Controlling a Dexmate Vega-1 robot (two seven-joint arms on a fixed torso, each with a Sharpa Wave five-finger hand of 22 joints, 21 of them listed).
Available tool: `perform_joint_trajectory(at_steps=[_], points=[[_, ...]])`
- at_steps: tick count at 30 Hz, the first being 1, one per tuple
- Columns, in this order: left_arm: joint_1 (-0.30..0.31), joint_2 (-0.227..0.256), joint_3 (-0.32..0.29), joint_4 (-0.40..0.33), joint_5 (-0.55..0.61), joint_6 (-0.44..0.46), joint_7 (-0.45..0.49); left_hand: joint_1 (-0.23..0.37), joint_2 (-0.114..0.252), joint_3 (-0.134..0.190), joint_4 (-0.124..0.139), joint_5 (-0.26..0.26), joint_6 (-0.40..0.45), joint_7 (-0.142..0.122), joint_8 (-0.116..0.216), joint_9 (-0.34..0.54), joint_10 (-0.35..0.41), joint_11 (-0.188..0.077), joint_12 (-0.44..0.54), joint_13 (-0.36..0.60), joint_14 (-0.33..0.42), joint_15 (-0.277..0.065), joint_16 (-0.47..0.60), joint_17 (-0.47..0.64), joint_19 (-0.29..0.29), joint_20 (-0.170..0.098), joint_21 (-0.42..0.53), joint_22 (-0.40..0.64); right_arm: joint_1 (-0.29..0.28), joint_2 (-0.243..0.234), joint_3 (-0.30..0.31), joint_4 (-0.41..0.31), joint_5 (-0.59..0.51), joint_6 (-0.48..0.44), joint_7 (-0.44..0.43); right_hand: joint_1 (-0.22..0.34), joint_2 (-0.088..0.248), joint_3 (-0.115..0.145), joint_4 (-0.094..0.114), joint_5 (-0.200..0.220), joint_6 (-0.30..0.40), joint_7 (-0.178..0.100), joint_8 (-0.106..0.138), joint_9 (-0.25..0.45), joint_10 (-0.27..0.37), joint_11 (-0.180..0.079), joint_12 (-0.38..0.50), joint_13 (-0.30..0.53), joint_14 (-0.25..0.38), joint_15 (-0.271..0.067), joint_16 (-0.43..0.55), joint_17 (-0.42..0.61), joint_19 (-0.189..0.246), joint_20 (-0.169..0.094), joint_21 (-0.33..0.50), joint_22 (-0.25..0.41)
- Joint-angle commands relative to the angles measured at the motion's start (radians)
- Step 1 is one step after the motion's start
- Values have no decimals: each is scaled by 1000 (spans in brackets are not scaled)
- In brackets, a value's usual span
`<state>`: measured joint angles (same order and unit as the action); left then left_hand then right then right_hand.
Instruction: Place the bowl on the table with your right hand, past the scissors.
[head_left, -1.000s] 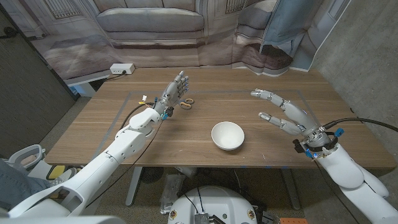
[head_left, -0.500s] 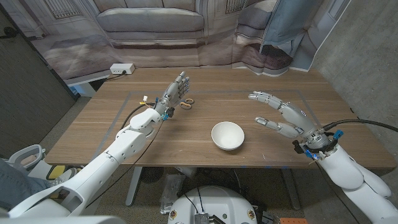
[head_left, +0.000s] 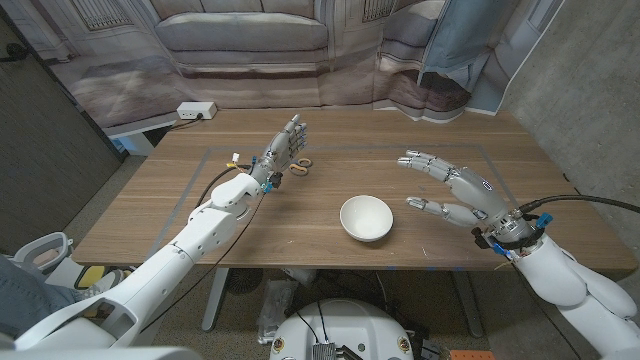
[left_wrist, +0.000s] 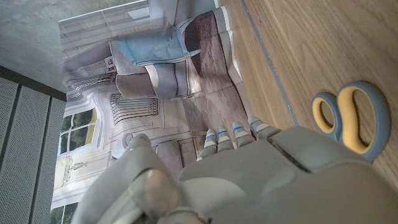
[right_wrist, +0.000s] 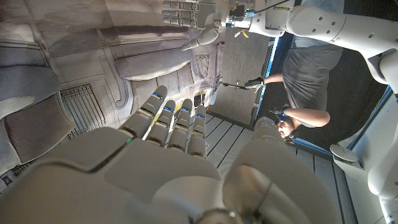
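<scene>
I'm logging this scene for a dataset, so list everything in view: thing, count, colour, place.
bowl: one, white, near middle of the table, upright, untouched.
scissors: one pair, handles blue outside and yellow inside, on the table beside the left hand.
table: one, brown wood.
power strip: one, white, far left corner of the table.
backdrop: one, printed with a sofa, behind the table.
person: one, grey top, seen in the right wrist view.
left hand: one, grey, raised near the scissors, holding nothing.
right hand: one, grey, fingers spread, to the right of the bowl, apart from it.
</scene>
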<state>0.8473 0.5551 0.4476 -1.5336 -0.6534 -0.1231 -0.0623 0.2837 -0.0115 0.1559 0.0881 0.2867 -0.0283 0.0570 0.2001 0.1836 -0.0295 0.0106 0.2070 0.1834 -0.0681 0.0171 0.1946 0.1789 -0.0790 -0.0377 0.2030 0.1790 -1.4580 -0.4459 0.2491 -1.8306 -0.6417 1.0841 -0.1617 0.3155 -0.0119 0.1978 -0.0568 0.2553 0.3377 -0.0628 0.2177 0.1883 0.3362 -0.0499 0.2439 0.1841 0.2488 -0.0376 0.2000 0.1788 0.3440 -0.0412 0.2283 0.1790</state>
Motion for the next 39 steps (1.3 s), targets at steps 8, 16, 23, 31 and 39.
perform_joint_trajectory(at_steps=[8, 16, 23, 31, 39], points=[[30, 24, -8, -58, 6, 22, 37, 8, 1, -3, -1, -4, 1, 2, -2, 4, 1, 2, -3, 5, 4, 1, -5, 5, 5, -15, 0, 2, 0, -34, 7, -16, -105, -18, -72, 38, 9, 13, -17, 7, 11, -3, -4, 2, 8, -4, -1, 1, 18, -43, -3, 2, 18, -62, -2, 3], [34, 29, -10, -63, 2, 29, 39, 8, 2, -5, -1, -5, 2, 3, -2, 4, 1, 1, -3, 5, 3, 2, -6, 5, 4, -14, -1, 2, -7, -68, -7, -28, -141, -46, -107, 52, 13, 19, -25, 8, 13, -3, -4, 3, 9, -6, -2, 1, 21, -44, -4, 2, 22, -64, -3, 3], [27, 29, -6, -61, 6, 29, 32, 9, 3, -6, -1, -5, 2, 2, -2, 4, 0, 2, -4, 5, 3, 2, -6, 5, 3, -13, -1, 2, -28, -92, -6, -52, -189, -69, -155, 61, 11, 21, -31, 9, 14, -4, -4, 3, 9, -7, -3, 1, 25, -46, -4, 2, 25, -65, -3, 3], [25, 29, -7, -59, 6, 22, 26, 9, 3, -7, -1, -6, 2, 2, -2, 4, -1, 3, -4, 5, 3, 1, -6, 5, 3, -13, -1, 2, -54, -131, -13, -83, -252, -118, -211, 68, 8, 23, -38, 11, 13, -7, -6, 3, 11, -9, -4, 1, 29, -48, -4, 2, 30, -64, -3, 4], [28, 26, -6, -46, 2, 16, 19, 10, 4, -9, -1, -6, 4, 3, -1, 4, 0, 4, -4, 5, 3, 2, -6, 5, 3, -13, -1, 2, -69, -186, -45, -94, -299, -178, -279, 79, 6, 25, -45, 12, 15, -11, -6, 3, 12, -11, -5, 2, 36, -52, -3, 2, 34, -66, -3, 4]])
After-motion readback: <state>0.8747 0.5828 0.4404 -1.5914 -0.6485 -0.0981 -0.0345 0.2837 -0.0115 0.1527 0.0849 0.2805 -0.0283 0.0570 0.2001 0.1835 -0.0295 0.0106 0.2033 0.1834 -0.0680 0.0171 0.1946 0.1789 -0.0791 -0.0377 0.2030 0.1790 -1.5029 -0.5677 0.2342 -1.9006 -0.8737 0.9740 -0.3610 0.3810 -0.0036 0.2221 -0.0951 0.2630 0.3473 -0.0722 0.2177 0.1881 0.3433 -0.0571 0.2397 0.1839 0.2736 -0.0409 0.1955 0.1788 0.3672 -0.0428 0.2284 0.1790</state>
